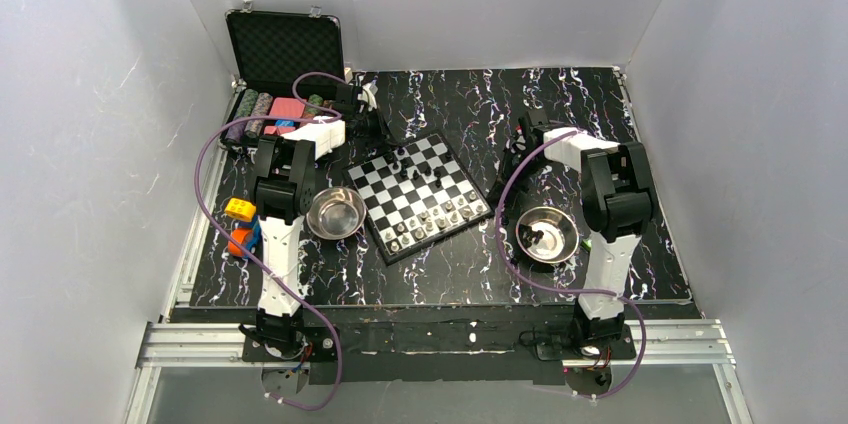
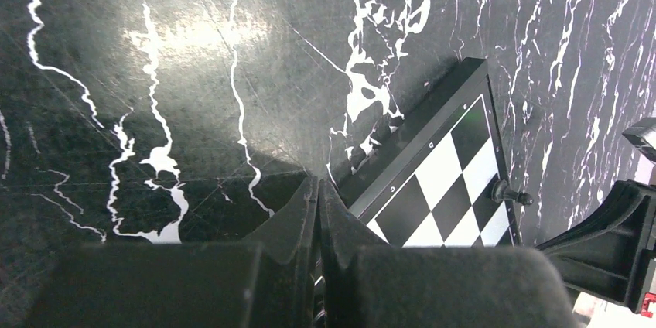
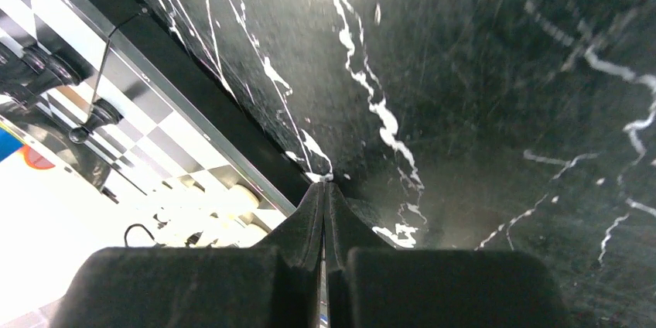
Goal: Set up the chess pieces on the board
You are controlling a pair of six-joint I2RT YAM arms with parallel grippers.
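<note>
While I watch from above, an open case (image 1: 285, 49) sits at the far left corner. My left gripper (image 2: 318, 182) is closed on nothing, its tips over the dark table (image 2: 193, 111) just beside the board (image 1: 386, 196). A steel bowl (image 1: 335, 212) stands left of that board, which lies skewed mid-table. On it, black pieces (image 1: 413, 170) stand scattered toward the far side, and pale pieces (image 1: 440, 216) crowd the near edge. Right of it stands a second bowl (image 1: 547, 234). My right gripper (image 3: 325, 187) is closed and empty beside the board's rim.

Robot lab cell: white enclosure walls (image 1: 90, 144), aluminium rail (image 1: 680, 340).
</note>
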